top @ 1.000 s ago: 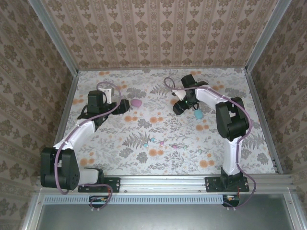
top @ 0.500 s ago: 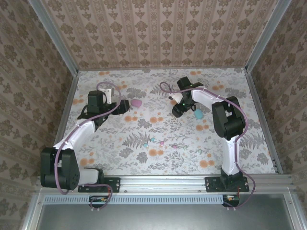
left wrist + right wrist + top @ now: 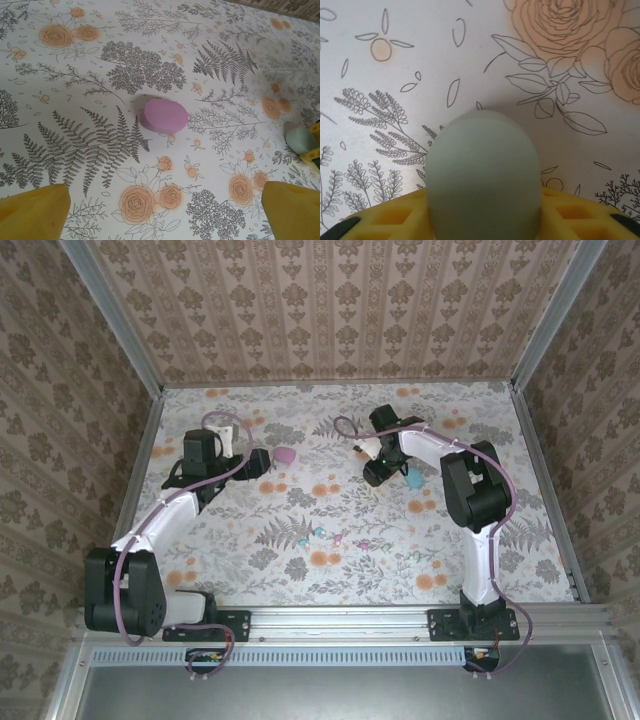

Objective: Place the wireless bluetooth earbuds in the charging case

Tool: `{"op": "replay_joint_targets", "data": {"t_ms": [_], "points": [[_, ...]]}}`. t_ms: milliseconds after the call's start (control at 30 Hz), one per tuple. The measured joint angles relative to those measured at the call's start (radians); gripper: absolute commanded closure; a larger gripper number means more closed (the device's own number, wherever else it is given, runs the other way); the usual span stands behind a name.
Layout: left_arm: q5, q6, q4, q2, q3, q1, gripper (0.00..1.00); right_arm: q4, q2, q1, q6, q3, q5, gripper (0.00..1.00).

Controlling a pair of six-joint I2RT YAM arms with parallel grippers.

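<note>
Left jaws spread wide, pink case on worktop just ahead, not touched. Right jaws either side of green egg-shaped case; gripping or not, cannot tell. Tiny earbuds lie loose mid-worktop, away from both cases.

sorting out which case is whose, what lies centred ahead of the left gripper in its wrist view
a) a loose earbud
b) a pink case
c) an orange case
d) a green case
b: the pink case lies on the floral table, centred ahead of the open left gripper and touching neither finger.
</note>
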State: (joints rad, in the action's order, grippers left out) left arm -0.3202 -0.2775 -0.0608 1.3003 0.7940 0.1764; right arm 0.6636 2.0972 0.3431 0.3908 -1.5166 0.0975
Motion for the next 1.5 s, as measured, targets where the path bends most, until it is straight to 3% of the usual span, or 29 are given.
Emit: {"op": "replay_joint_targets", "data": {"t_ms": [200,433,600,1000,1500], "points": [[-0.043,-0.025,0.001,0.000,0.001,0.000,0.07,-0.074,-0.092,0.002,-0.017,0.100,0.059,0.62],[-0.156,-0.111,0.015,0.001,0.060,0.034,0.08,-0.280,-0.446,0.008,-0.035,0.322,0.261,0.64],[-0.243,-0.189,0.058,0.022,0.159,0.116,0.08,-0.426,-0.636,0.039,-0.034,0.407,0.355,0.62],[-0.375,-0.320,0.085,0.111,0.326,0.314,0.14,-0.523,-0.718,0.127,-0.031,0.447,0.358,0.62],[-0.417,-0.385,0.090,0.198,0.370,0.354,0.26,-0.577,-0.718,0.144,-0.035,0.456,0.308,0.62]]}}
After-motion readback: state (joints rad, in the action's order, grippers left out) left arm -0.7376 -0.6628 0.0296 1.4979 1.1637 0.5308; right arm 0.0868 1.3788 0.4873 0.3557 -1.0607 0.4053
